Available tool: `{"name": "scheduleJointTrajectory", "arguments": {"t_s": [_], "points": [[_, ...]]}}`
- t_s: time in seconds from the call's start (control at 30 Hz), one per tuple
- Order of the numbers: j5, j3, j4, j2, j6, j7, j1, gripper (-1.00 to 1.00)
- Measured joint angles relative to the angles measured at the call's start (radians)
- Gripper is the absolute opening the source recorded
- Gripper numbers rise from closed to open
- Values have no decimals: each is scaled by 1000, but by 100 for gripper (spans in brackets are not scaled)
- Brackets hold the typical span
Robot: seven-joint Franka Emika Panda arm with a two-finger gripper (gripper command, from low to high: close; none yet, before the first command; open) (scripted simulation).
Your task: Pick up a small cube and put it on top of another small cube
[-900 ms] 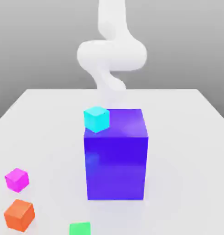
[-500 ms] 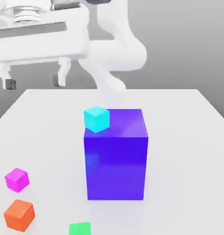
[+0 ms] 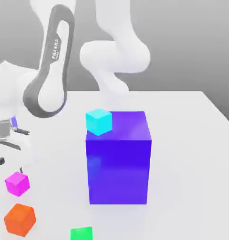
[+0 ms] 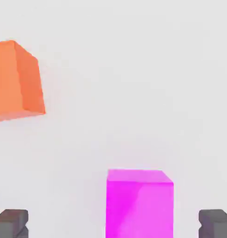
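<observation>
Stood widest of all: white bench [image 3: 182,140], carrying everything. Next in bulk, Franka arm [image 3: 53,70], swung down over half a second from high at the exterior view's upper left to low at its left edge, wrist now just above the bench. Then big blue-violet block [image 3: 118,159], mid-bench, unmoved, with cyan cube [image 3: 98,121] sitting on its top corner toward the exterior view's left, also unmoved.

Among the small things: orange cube [image 3: 19,219], just in front of the small magenta cube [image 3: 17,183] in the exterior view; green cube [image 3: 81,233], at the lower edge, apart from both. None shifted.

End effector [image 4: 113,223]: fingers spread wide apart, dark fingertips [image 4: 11,222] flanking the magenta cube with clear gaps either side, nothing gripped. Orange cube [image 4: 15,81] off to one side, outside the fingers' span.

Judged from the descent: approach nearly finished, cube between the fingers but off-centre, closing and lifting not yet done; stacking all still ahead.

No containers present; nothing held inside anything.
</observation>
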Motion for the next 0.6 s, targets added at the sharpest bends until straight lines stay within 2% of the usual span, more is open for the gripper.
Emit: {"name": "scheduleJointTrajectory", "arguments": {"t_s": [0.13, 0.17, 0.4, 0.6], "points": [[124, 118, 30, 116, 81, -96, -95, 0], [152, 149, 37, 143, 99, -117, -120, -100], [155, 156, 38, 148, 103, -120, -127, -100], [-25, 9, -5, -7, -3, 17, -18, -100]]}}
